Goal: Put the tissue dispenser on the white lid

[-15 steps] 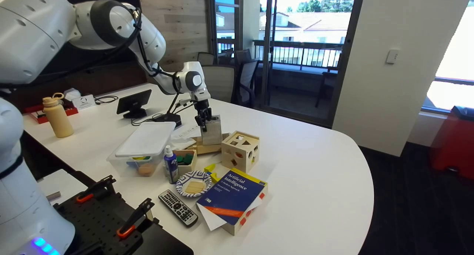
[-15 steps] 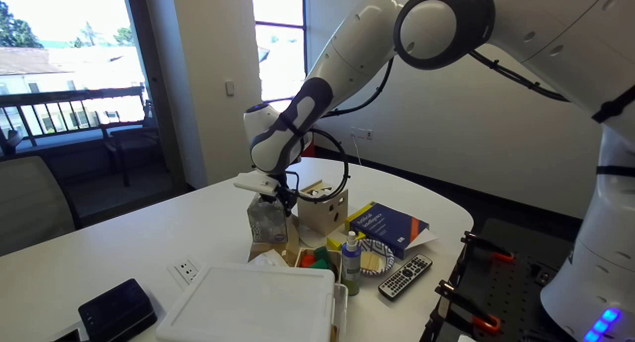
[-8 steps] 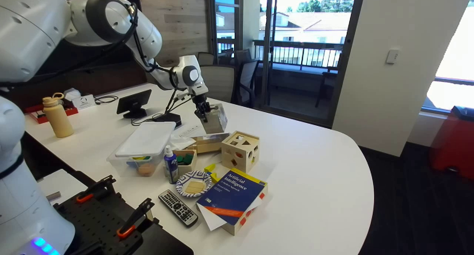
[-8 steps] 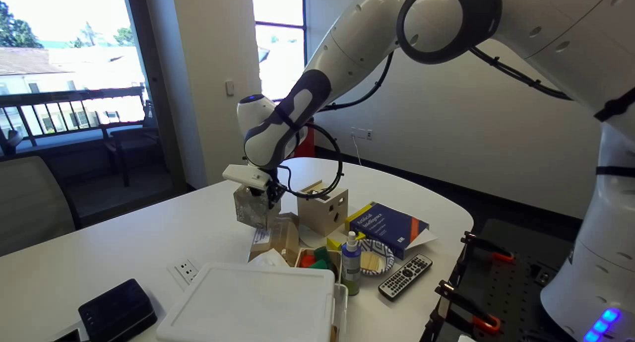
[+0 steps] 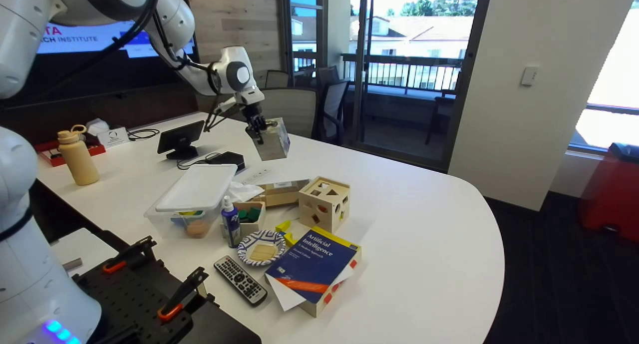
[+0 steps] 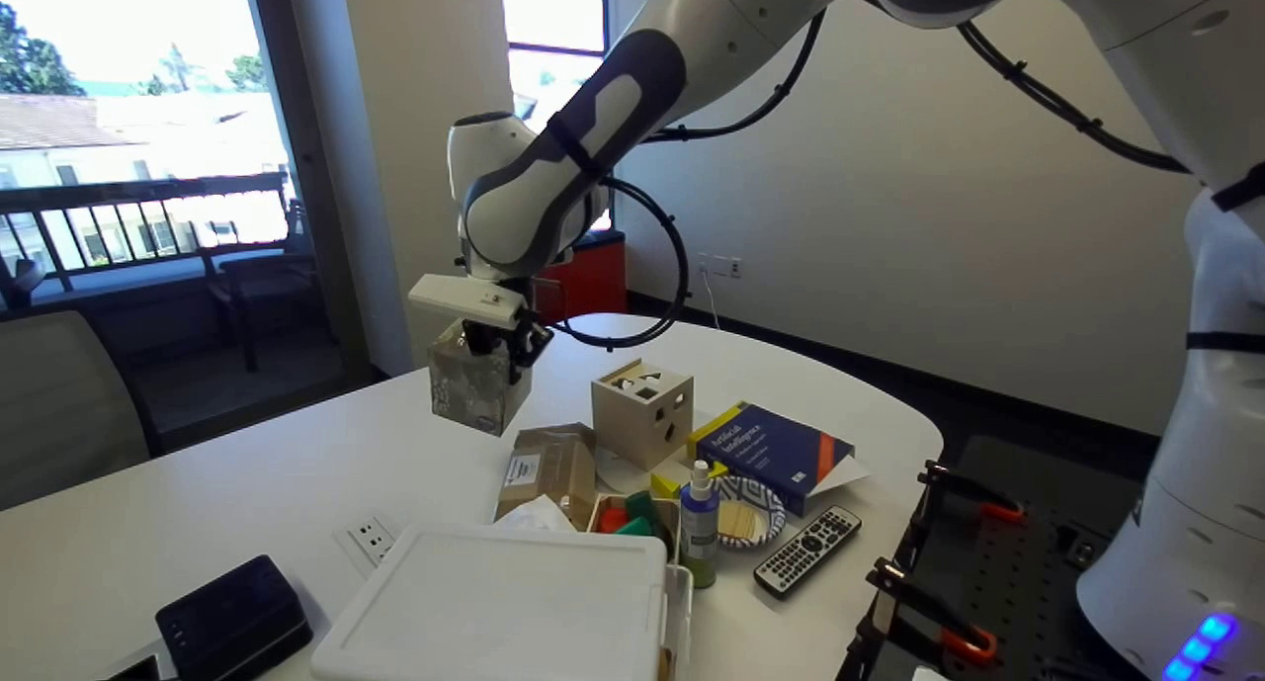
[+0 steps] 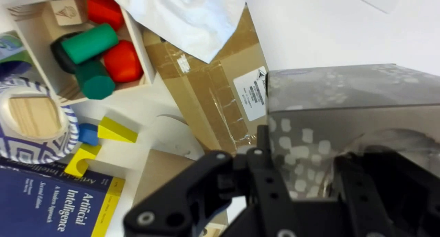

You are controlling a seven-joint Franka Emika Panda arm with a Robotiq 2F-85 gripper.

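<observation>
The tissue dispenser, a greyish-tan box with pale speckles, hangs tilted in the air above the table in both exterior views (image 5: 274,144) (image 6: 469,389). It fills the right of the wrist view (image 7: 343,89). My gripper (image 5: 262,127) is shut on its top edge, one finger outside and one in the top opening. The gripper also shows in an exterior view (image 6: 514,350) and the wrist view (image 7: 304,144). The flat white lid lies on a clear plastic bin in both exterior views (image 5: 199,186) (image 6: 504,602), apart from the dispenser. It is out of the wrist view.
A cardboard package (image 6: 553,473) lies near the lid, with white crumpled plastic (image 7: 192,20) on it. The wooden cube (image 5: 324,204), block tray (image 7: 86,47), spray bottle (image 6: 700,528), books (image 5: 317,264) and a remote (image 6: 808,553) stand close. A black device (image 6: 232,617) is beside the lid.
The dispenser has risen off the cardboard package in my gripper and tilted. The arm has moved up and, in both exterior views, to the left. The wall screen has lit up.
</observation>
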